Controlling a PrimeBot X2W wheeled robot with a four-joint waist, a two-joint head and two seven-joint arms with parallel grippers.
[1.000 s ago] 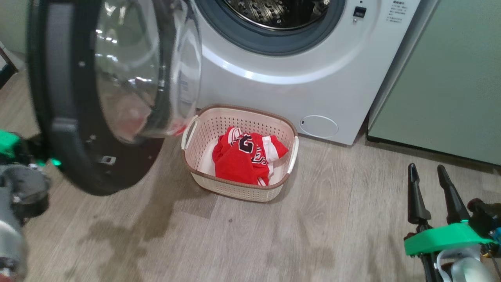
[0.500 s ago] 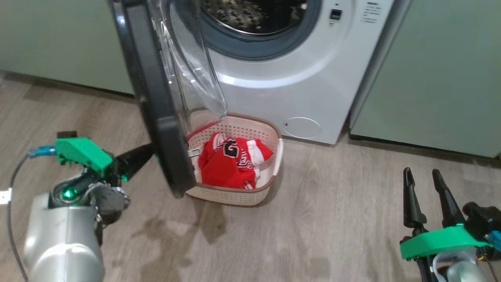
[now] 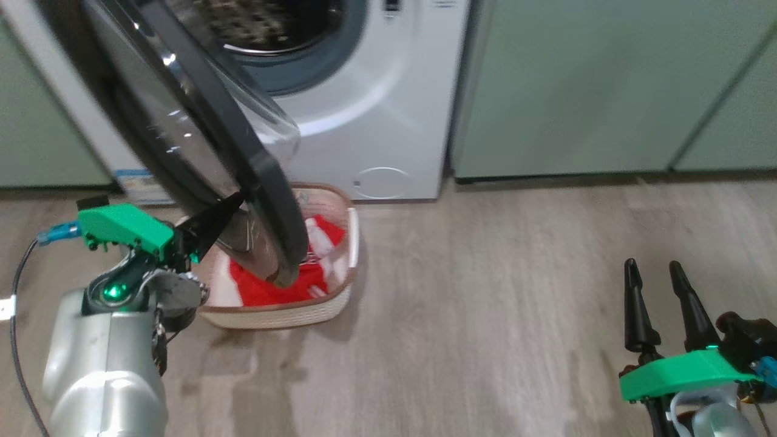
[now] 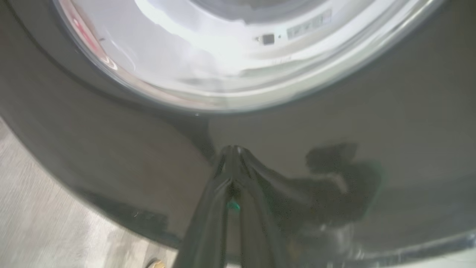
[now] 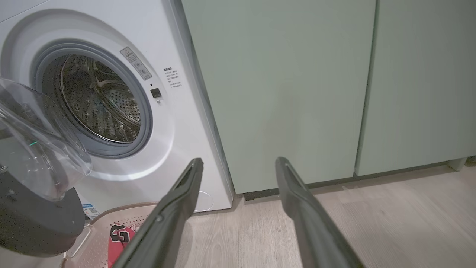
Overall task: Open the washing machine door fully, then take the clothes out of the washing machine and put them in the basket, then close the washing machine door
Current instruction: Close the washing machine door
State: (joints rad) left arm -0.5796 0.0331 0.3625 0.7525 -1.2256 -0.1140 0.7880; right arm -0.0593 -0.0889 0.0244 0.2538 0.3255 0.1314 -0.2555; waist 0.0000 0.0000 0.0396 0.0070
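At the lower left of the head view, the left gripper (image 3: 234, 206): fingers pressed together with nothing between them, tips laid against the glossy black rim of the washing machine door (image 3: 182, 133). Same contact in the left wrist view, closed tips meeting their own reflection on that dark rim. Door partly open, slanting across the front of the washing machine (image 3: 376, 109), clear dome turned toward the steel drum (image 3: 273, 24). Behind the door's lower edge, the basket (image 3: 303, 312), standing on the floor (image 3: 485, 303) close before the washer. Inside it the clothes (image 3: 261, 291), red with white trim, partly hidden by the door rim. Further right, flat pale-green cabinet doors (image 3: 576, 91). At the lower right, the right gripper (image 3: 652, 267): fingers spread wide, holding nothing, pointing up over the wood-look floor, well apart from basket and door.
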